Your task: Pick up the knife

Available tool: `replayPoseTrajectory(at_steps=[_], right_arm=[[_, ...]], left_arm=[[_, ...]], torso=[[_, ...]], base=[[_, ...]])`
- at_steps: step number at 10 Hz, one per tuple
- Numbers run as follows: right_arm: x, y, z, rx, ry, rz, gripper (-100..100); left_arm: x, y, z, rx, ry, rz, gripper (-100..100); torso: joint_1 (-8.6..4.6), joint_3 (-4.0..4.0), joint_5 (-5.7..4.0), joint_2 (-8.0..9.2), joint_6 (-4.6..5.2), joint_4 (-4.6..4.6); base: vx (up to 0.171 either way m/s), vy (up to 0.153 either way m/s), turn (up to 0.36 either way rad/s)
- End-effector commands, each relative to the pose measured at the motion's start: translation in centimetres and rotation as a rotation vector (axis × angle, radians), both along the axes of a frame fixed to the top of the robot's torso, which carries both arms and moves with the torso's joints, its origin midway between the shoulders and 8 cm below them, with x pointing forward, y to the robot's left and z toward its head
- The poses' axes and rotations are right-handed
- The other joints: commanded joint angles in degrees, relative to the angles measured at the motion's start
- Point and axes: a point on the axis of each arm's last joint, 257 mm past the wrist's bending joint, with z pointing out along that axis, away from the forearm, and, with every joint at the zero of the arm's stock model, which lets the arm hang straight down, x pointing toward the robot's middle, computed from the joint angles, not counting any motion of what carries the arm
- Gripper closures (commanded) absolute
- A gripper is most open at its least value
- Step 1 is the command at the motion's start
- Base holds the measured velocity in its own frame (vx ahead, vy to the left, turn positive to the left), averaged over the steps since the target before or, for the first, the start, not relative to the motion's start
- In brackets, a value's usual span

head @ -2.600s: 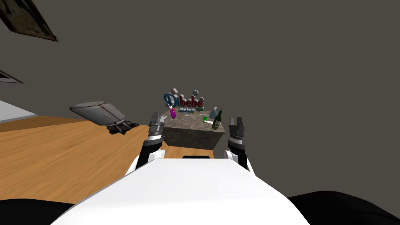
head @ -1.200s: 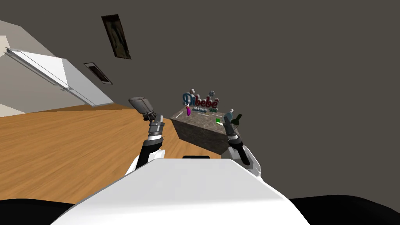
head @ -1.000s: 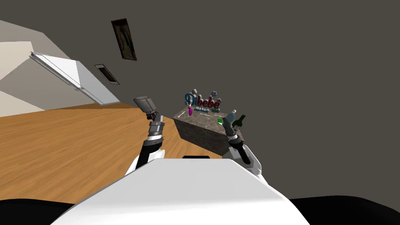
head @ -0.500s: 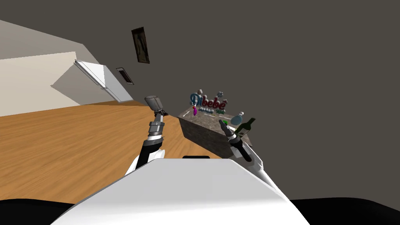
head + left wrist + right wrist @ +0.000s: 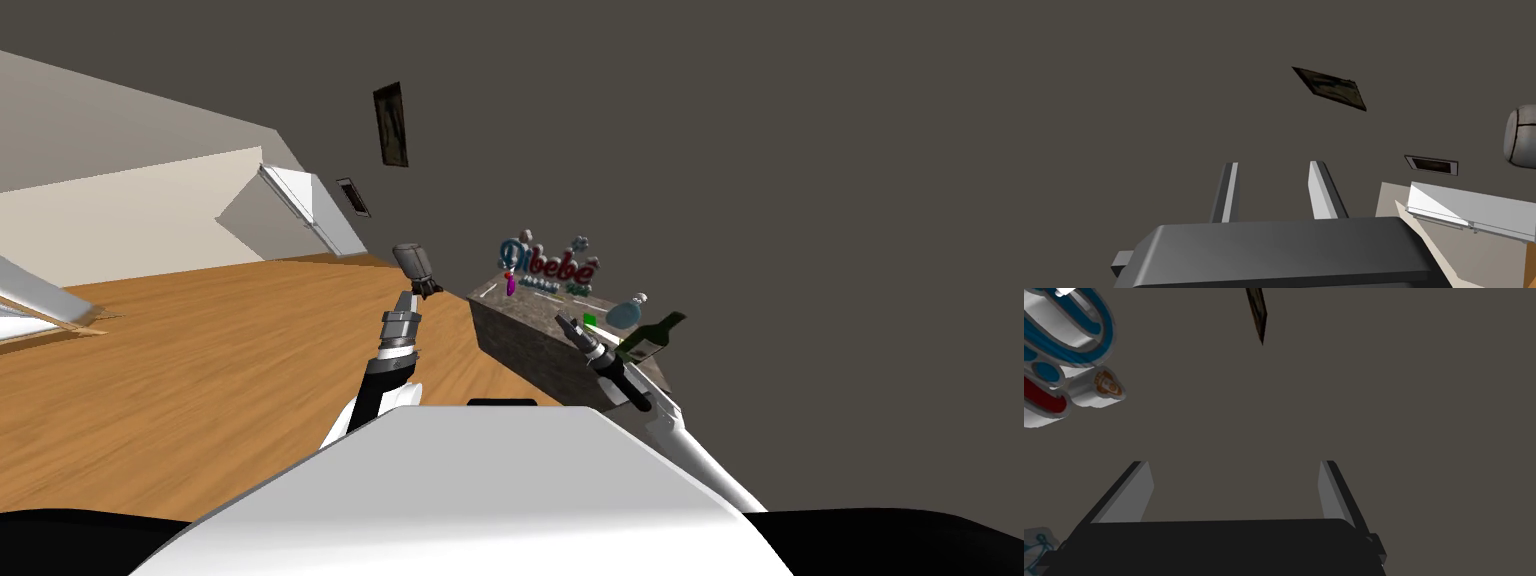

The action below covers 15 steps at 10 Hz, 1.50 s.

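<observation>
Ahead, one mottled grey table [image 5: 520,345] carries one lettered sign [image 5: 552,268], one purple bottle [image 5: 510,286], one green bottle [image 5: 651,338], one flask [image 5: 625,313] and one green block [image 5: 589,320]. Open floor [image 5: 220,370] lies to its left. The knife [image 5: 487,290] seems to be the pale sliver near the purple bottle. The left gripper [image 5: 1274,165] and right gripper [image 5: 1234,463] are empty, fingers parted.

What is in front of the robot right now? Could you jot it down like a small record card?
Table: dark stone-look block, ahead and slightly right
On it: "bebé" sign, purple bottle, pale blue bottle, dark green bottle, small green thing
Knife: perhaps the thin white strip near the purple bottle; too small to be sure
Right gripper: open, empty, by the table's near edge
Left gripper: fingers apart, empty, left of the table
Floor: wood
</observation>
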Motion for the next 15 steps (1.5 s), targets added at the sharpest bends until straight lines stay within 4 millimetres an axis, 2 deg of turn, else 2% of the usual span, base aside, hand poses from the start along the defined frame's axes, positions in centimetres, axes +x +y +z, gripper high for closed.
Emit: replayPoseTrajectory(at_steps=[1,2,3,4,5,6,7,8,9,10,11,12,13,14,15], right_arm=[[-0.1,-0.3,-2.4,-0.075,0.033,0.022,-100],[-0.1,-0.4,-2.5,-0.090,0.036,0.025,-100],[-0.2,-0.9,-4.7,-0.151,0.070,0.040,-100],[-0.3,-1.0,-4.7,-0.165,0.072,0.043,-100],[-0.5,-1.6,-7.0,-0.224,0.109,0.057,-100],[-0.6,-1.9,-7.0,-0.240,0.110,0.060,-100],[-1.0,-2.7,-9.3,-0.300,0.151,0.073,-100],[-1.0,-3.0,-9.3,-0.317,0.153,0.076,-100],[-1.6,-4.1,-11.5,-0.379,0.194,0.090,-100],[-1.6,-4.5,-11.6,-0.394,0.198,0.090,-100],[-2.3,-5.5,-13.6,-0.452,0.235,0.107,-100],[-2.3,-6.2,-13.9,-0.472,0.246,0.102,-100],[-3.2,-7.3,-15.6,-0.530,0.282,0.120,-100],[-3.2,-8.3,-16.0,-0.550,0.296,0.111,-100],[-4.1,-10.2,-18.0,-0.609,0.346,0.116,-100]], left_arm=[[0.0,0.0,0.0,0.000,0.000,0.000,0],[0.0,0.0,0.0,0.000,0.000,0.000,0],[0.0,0.0,0.0,0.000,0.000,0.000,0],[0.0,0.0,0.0,0.000,0.000,0.000,0],[0.0,0.0,0.0,0.000,0.000,0.000,0],[0.0,0.0,0.0,0.000,0.000,0.000,0],[0.0,0.0,0.0,0.000,0.000,0.000,0],[0.0,0.0,0.0,0.000,0.000,0.000,0],[0.0,0.0,0.0,0.000,0.000,0.000,0],[0.0,0.0,0.0,0.000,0.000,0.000,0],[0.0,0.0,0.0,0.000,0.000,0.000,0],[0.0,0.0,0.0,0.000,0.000,0.000,0],[0.0,0.0,0.0,0.000,0.000,0.000,0],[0.0,0.0,0.0,0.000,0.000,0.000,0],[0.0,0.0,0.0,0.000,0.000,0.000,0]], torso=[[0.00,0.00,0.00,0.00,0.00,0.00],[0.02,-0.01,0.00,-0.01,-0.05,-0.01],[-0.01,-0.01,0.00,-0.01,0.02,0.00],[0.00,-0.03,-0.01,-0.05,-0.03,-0.01],[-0.03,-0.03,-0.01,-0.05,0.01,-0.01],[0.01,-0.04,-0.01,-0.07,-0.03,-0.02],[-0.02,-0.02,0.00,-0.04,0.03,-0.01],[0.00,-0.04,-0.01,-0.07,-0.03,-0.02],[-0.05,-0.03,-0.01,-0.05,0.03,-0.01],[-0.05,-0.04,-0.02,-0.08,-0.01,-0.02],[-0.09,-0.04,-0.02,-0.06,0.02,-0.01],[-0.09,-0.05,-0.02,-0.08,-0.01,-0.02],[-0.11,-0.04,-0.03,-0.06,0.04,-0.01],[-0.10,-0.06,-0.03,-0.10,-0.02,-0.02],[-0.13,-0.05,-0.03,-0.08,0.05,-0.02]], base=[[0.008,0.042,0.299],[0.013,0.031,0.100],[0.023,0.036,0.183],[0.023,0.024,0.128],[0.022,0.038,0.227],[0.021,0.027,0.129],[0.026,0.033,0.268],[0.025,0.019,0.123],[0.034,0.020,0.196],[0.028,0.008,0.131],[0.030,0.009,0.243],[0.028,0.002,0.115],[0.035,0.007,0.240],[0.032,-0.003,0.104],[0.036,-0.003,0.186]])
